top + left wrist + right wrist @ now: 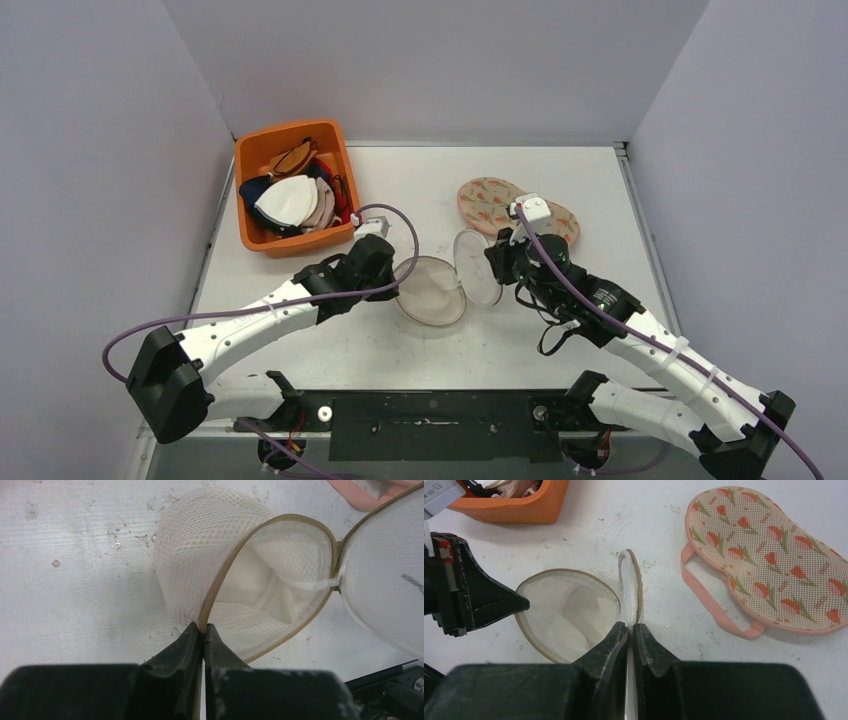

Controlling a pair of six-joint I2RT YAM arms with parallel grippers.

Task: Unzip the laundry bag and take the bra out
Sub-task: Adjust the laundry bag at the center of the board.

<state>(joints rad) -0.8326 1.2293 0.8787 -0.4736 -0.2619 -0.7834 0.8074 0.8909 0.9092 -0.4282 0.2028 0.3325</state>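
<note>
While laundry bag (432, 292) gapes, orange bin (290, 243) sits apart.

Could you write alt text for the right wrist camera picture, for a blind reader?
The right gripper pinches the upright lid of an opened white mesh laundry bag, while the left gripper holds its tan rim. A floral pad and orange bin lie beyond.

The laundry bag (455, 283) is a round white mesh clamshell edged in tan zipper tape, at the centre of the top view. It is unzipped. The bowl half (430, 292) lies with its mouth upward, and the lid half (478, 268) stands on edge just right of it, joined at one side. Smooth white fabric (250, 580) shows inside, too unclear to identify.
</note>
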